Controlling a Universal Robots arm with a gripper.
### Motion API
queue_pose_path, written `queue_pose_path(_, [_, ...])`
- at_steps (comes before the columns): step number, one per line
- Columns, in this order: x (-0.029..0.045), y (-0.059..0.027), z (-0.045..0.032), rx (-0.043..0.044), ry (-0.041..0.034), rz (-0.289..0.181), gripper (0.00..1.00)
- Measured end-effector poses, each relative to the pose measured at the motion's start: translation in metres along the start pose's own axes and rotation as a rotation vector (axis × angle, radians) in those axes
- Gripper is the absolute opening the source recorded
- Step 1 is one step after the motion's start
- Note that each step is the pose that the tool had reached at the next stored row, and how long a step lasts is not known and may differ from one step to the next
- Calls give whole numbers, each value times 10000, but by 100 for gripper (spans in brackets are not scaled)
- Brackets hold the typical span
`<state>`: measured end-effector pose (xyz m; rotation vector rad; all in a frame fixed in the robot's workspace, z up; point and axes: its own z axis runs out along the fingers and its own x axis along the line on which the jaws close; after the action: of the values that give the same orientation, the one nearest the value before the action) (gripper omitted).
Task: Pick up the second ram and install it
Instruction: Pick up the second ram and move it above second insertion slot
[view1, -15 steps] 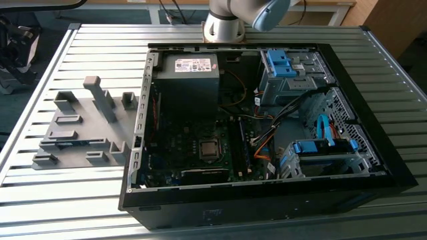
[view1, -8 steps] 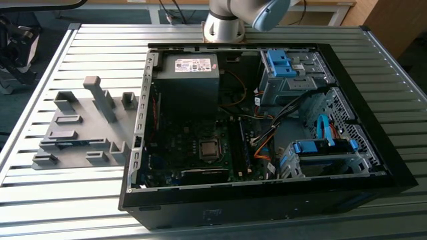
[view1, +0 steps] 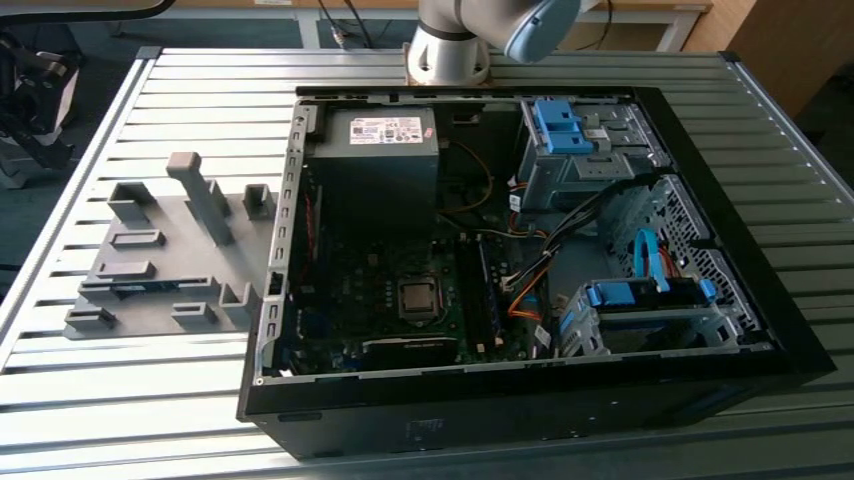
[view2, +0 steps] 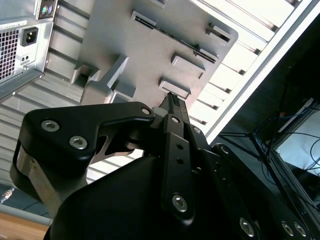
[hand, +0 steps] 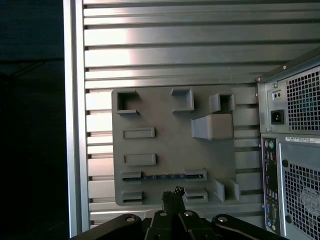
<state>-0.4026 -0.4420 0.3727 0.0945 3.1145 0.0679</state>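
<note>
Worktop (view1: 160, 400) of slatted metal carries everything in the exterior view. The biggest item on it is an open black computer case (view1: 534, 420) lying on its side, with its motherboard, cables and blue drive brackets exposed. The arm (view1: 447, 45) rises from its base at the far edge of the worktop, behind the case.

Just beside the case, toward the exterior view's left, a flat grey holder plate (view1: 174, 250) lies on the slats with several raised grey blocks on it. In the first wrist view the plate (hand: 170, 145) is seen from above, with the case's rear panel of ports and vent grilles next to it.

The gripper (hand: 172, 191) hangs over the plate with its fingers pressed together into one narrow tip, pinching nothing. The second wrist view shows the same closed tip (view2: 171, 98) pointing down at the plate.

The second ram (hand: 162, 177) sits on edge in the plate, a thin dark strip spanning two slotted blocks. It is near the gripper tip and apart from it. In the exterior view the strip (view1: 134, 285) shows a bluish edge.
</note>
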Motion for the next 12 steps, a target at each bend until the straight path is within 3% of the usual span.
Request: queue_pose_path(12, [1, 0, 0, -8, 14, -316, 11])
